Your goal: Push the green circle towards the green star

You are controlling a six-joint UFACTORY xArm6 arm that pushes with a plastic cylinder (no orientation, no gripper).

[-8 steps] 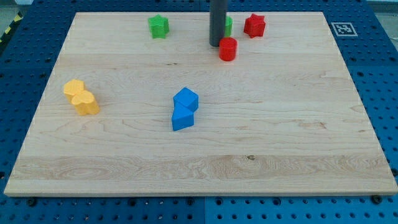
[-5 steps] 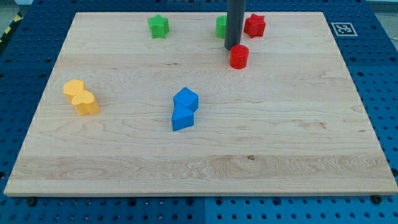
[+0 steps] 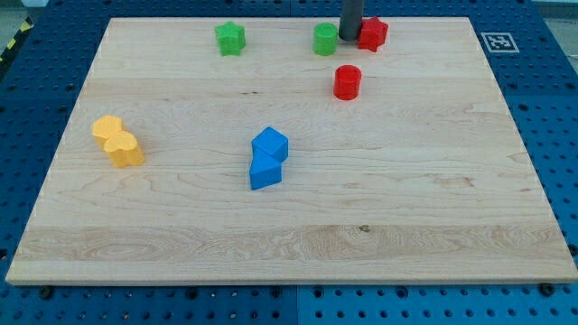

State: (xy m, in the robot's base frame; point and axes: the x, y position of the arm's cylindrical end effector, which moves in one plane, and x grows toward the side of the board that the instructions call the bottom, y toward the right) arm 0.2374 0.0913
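The green circle (image 3: 325,40) sits near the view's top, right of centre. The green star (image 3: 230,38) is to its left along the same top edge. My tip (image 3: 349,36) is down between the green circle and the red star (image 3: 372,33), just right of the circle and close to it. The rod hides part of the red star's left side.
A red cylinder (image 3: 347,82) stands just below my tip. Two blue blocks (image 3: 267,157) sit together at the board's middle. Two yellow blocks (image 3: 117,141) sit together at the view's left. The board's top edge (image 3: 271,18) is close behind the green blocks.
My tip pushed the red cylinder to the right, then moved up the view to sit between the green circle and the red star. The green circle now shows in full.
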